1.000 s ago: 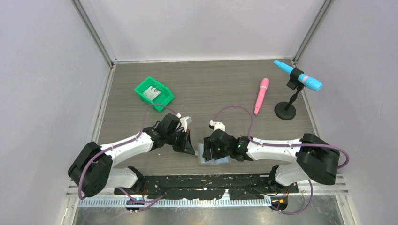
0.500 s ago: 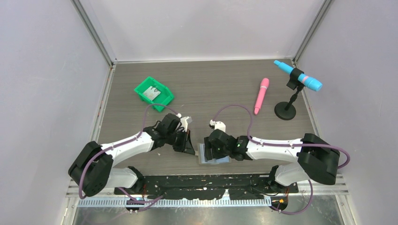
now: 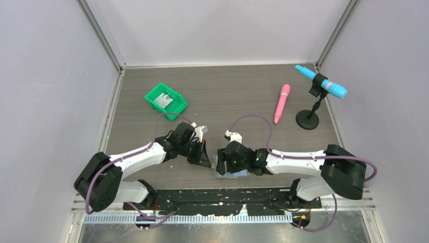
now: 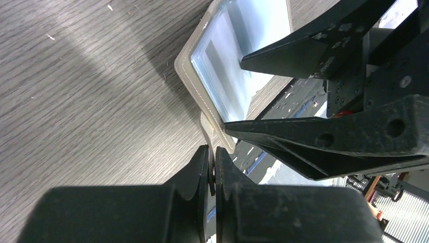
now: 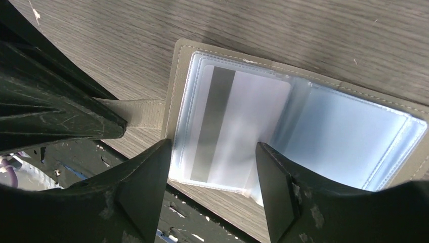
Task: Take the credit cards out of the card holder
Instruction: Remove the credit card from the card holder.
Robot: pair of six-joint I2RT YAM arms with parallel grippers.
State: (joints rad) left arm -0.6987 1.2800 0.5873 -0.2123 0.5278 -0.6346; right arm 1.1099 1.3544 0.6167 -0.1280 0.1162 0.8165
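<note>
Card holder [image 5: 349,136]: open flat, near edge of table [image 3: 227,96], centre. Credit card [image 5: 238,131], dark-striped: in its left pocket. Grey tab [image 5: 146,112]: clenched by left gripper [image 4: 212,167]. Right gripper [image 5: 212,149]: released, fingers either side of the card.

Dark grey-brown table [image 3: 227,86], fine straight wood grain. Taupe-grey card holder [image 5: 180,76] border with pale stitching along it; its clear pockets read blue-white, and light blue from the top camera. The tab [image 5: 144,112] is the same taupe-grey, stitched. White credit card [image 5: 253,131] with one dark grey stripe. Matte black left gripper [image 4: 211,154] and right gripper [image 5: 212,147], both with pale scuffs. White left arm [image 3: 134,159] and right arm [image 3: 298,161], black joints, purple cables. Bright green bin [image 3: 152,97] holding a grey piece [image 3: 163,100] with darker marks. Pink microphone [image 3: 282,103]. Cyan microphone [image 3: 324,82] with a pink band, in a black stand [image 3: 307,120]. Black base plate [image 3: 217,195] flecked white. Pale lilac-grey walls [image 3: 212,30], silver-grey frame rails [image 3: 102,35].
</note>
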